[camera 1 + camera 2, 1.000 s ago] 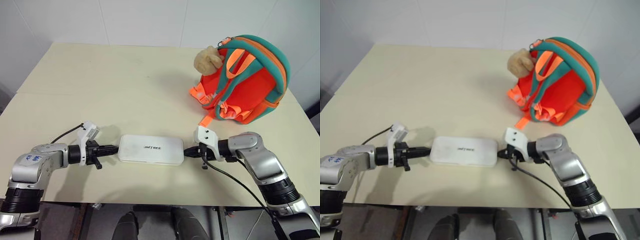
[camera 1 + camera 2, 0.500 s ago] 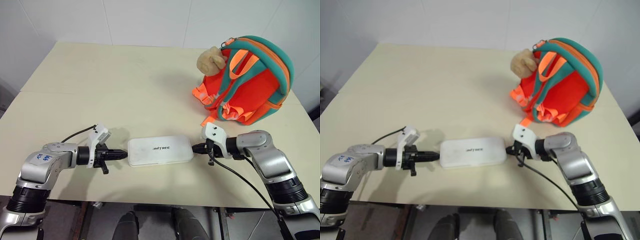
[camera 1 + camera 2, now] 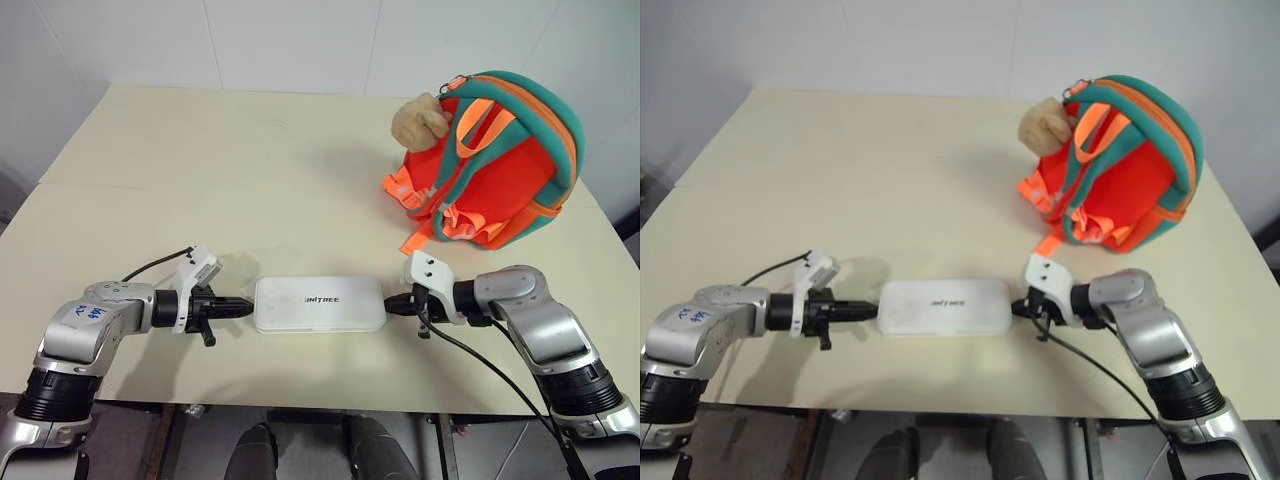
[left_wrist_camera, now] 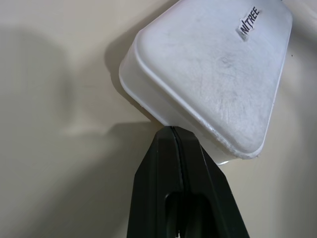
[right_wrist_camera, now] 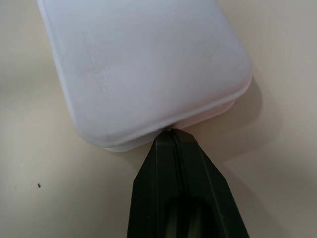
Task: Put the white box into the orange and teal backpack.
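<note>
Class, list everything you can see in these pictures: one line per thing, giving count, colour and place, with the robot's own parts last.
white box: one, white with small dark lettering, flat on the table near its front edge, between the two grippers.
orange and teal backpack: one, orange with teal trim, far right of the table.
plush toy: one, beige, at the backpack's upper left.
table: one, cream.
left gripper: one, black, shut, tip at the box's left end.
right gripper: one, black, shut, tip at the box's right end.
</note>
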`<action>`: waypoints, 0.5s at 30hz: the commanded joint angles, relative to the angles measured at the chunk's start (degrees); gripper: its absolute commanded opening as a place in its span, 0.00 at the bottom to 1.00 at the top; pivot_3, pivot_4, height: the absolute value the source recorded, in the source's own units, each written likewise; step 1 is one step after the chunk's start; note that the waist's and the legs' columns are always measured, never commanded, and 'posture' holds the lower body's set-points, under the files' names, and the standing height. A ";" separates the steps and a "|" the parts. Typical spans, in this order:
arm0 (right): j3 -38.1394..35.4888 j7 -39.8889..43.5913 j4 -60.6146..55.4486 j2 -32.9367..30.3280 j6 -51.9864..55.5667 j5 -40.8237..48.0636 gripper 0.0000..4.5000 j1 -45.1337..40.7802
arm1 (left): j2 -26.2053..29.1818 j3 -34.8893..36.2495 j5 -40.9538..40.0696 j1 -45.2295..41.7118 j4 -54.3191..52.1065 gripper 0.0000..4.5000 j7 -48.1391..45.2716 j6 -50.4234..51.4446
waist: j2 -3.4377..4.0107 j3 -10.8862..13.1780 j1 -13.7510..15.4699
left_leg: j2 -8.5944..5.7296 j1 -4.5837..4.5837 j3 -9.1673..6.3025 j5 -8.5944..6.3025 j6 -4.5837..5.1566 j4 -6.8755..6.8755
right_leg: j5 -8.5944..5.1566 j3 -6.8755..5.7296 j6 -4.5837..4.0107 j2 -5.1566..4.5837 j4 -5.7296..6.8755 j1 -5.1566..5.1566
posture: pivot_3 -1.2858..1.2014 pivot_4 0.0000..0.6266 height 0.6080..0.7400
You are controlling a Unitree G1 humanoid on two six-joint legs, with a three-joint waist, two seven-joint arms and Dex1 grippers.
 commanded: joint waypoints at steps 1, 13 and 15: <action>4.47 3.21 -6.98 2.43 -0.73 5.96 0.01 -0.08 | -3.13 -3.10 -2.67 -1.34 -2.69 0.00 -2.89 -2.22 | 0.00 0.00 -0.01 | 0.00 0.00 0.00 0.00 0.00 0.00 | 0.00 0.00 0.00 0.00 0.00 0.00 | 0.52 0.24 1.00; 0.26 4.70 -6.28 -4.50 -2.59 7.04 0.01 0.94 | 1.78 5.56 -3.50 2.50 -3.29 0.00 -3.10 -1.94 | 0.00 0.00 -0.03 | 0.01 -0.07 0.01 -0.01 0.01 -0.01 | -0.02 0.00 -0.01 0.00 0.00 -0.07 | 0.52 0.24 1.00; -0.56 4.28 -4.92 -5.49 -3.38 7.06 0.01 0.40 | 2.58 6.72 -3.57 2.42 -2.65 0.00 -3.04 -1.82 | 0.00 0.00 -0.04 | 0.01 -0.07 0.01 -0.01 0.01 -0.01 | -0.01 0.00 0.00 0.00 0.00 -0.07 | 0.52 0.24 1.00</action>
